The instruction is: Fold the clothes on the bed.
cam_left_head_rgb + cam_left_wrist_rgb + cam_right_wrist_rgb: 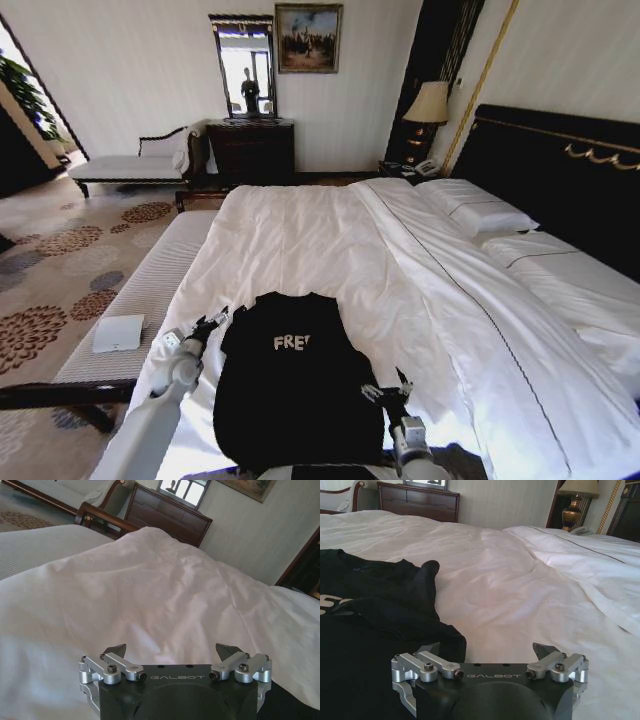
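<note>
The clothes are one black T-shirt (pixel 295 385) with white "FREE" lettering, lying chest up at the near end of the bed (pixel 330 240) on the white duvet. My left gripper (pixel 212 325) hovers at the shirt's left shoulder, just off its edge. In the left wrist view it (pixel 171 650) is open over bare white duvet with nothing between its fingers. My right gripper (pixel 390 392) is at the shirt's right edge, lower down. In the right wrist view it (pixel 487 648) is open and empty, with the shirt's rumpled fabric (pixel 370 610) beside it.
White pillows (pixel 475 210) and the dark headboard (pixel 560 170) are to the right. A pale striped bench (pixel 150 290) runs along the bed's left side with a flat white item (pixel 118 333) on it. A dark dresser (pixel 250 150) and a chaise (pixel 130 165) stand by the far wall.
</note>
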`<state>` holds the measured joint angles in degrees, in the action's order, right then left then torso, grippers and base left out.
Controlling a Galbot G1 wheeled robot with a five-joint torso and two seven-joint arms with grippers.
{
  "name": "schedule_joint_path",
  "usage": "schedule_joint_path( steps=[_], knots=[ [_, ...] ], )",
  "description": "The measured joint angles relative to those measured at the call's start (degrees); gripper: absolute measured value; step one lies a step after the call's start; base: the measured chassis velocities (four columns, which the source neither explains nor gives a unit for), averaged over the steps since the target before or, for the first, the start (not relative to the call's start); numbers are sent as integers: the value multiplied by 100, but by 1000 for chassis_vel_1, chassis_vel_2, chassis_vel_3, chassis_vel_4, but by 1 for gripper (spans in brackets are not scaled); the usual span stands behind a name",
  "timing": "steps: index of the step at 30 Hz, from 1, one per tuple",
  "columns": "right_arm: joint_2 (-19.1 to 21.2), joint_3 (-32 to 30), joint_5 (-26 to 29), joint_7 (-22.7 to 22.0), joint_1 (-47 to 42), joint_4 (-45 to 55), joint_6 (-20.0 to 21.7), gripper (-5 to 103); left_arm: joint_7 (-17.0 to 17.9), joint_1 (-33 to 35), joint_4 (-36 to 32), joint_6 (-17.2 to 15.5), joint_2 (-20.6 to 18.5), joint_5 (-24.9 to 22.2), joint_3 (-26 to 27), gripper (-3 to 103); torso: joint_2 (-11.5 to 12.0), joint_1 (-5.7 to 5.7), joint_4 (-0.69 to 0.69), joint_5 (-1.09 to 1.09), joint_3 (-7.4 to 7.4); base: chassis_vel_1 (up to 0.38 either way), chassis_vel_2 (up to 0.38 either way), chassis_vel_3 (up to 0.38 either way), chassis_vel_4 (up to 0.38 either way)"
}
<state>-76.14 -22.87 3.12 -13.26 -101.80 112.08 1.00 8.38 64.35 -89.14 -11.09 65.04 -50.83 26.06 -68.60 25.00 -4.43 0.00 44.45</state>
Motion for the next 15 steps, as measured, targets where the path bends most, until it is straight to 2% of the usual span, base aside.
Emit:
schedule_joint_path(
  steps=[10, 12, 15],
  knots=[
    [93, -99, 269, -9, 119, 64, 78, 100, -21, -73, 261, 3, 16, 391, -412, 100, 0, -1, 2, 1, 0, 0, 0, 0, 0],
    [96, -104, 291, -10, 124, 68, 80, 100, -22, -78, 292, 9, 28, 427, -441, 103, 0, -1, 1, 0, 0, 0, 0, 0, 0],
    [102, -126, 343, -12, 140, 91, 84, 100, -23, -114, 386, 15, 54, 526, -523, 94, 0, -1, 2, 0, 0, 0, 0, 0, 0]
  ],
)
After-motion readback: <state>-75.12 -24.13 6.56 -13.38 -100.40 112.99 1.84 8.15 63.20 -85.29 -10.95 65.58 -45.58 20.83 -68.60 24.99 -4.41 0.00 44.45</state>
